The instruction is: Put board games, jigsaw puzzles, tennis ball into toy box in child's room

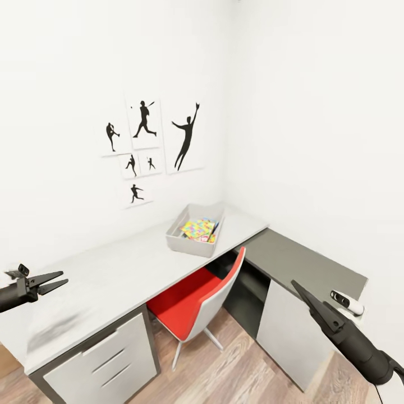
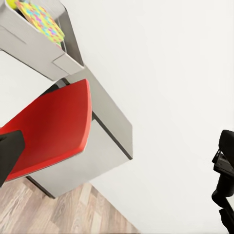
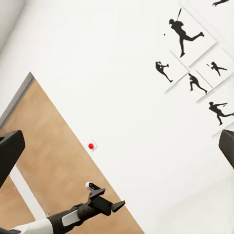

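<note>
While the toy box [image 1: 193,235] is seen at the head view's centre on the pale table [image 1: 112,269], with a colourful jigsaw puzzle [image 1: 197,229] lying inside, a wooden door [image 3: 53,170] is revealed in the right wrist view. The left gripper [image 1: 53,281] is held empty with jaws apart; the right gripper [image 1: 300,292] is too.

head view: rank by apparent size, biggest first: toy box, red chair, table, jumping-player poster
1. table, by far the widest.
2. red chair.
3. toy box and the jumping-player poster look about alike, so no ranking between them. The chair also sits nearer the camera than the box, which inflates it.
</note>
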You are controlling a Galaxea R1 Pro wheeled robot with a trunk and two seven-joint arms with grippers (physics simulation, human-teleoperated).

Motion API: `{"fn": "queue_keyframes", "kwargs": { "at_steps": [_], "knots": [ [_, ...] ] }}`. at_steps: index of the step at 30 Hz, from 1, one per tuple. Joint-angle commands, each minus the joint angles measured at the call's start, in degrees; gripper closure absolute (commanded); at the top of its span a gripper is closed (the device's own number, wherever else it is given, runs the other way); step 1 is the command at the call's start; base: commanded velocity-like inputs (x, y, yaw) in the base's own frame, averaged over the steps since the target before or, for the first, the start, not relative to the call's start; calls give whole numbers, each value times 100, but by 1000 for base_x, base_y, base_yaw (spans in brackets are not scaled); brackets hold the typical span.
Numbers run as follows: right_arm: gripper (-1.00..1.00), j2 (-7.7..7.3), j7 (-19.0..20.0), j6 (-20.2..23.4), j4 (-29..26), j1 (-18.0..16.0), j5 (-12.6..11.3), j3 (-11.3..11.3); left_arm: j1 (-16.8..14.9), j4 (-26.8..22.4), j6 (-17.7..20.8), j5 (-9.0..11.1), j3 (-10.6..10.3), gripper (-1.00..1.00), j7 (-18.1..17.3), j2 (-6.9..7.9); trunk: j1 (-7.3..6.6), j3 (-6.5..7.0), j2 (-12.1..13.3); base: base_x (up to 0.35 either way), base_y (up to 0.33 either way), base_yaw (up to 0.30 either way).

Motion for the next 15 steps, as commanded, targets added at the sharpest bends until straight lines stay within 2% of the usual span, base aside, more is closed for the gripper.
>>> {"fn": "queue_keyframes", "kwargs": {
  "at_steps": [1, 5, 11, 15],
  "knots": [
    [-100, -1, 6, 50, 1, -6, -25, 0, -3, -1, 61, 0, 0, -100, -22, 2, 4, -6, -13, 0, 8, -213],
    [-100, 1, 6, 50, 1, -6, -27, 0, -3, -1, 60, 0, 0, -100, -22, 2, 4, 10, -13, 0, 3, -128],
    [-100, 0, -1, 50, 1, -6, -31, 0, -3, -1, 60, 0, 0, -100, -22, 2, 4, 16, -13, 0, 1, -43],
    [-100, -7, -43, 55, 1, -6, -30, 0, -3, -1, 60, 0, 0, -100, -22, 2, 4, 16, -13, -24, 0, -174]
  ]
}}
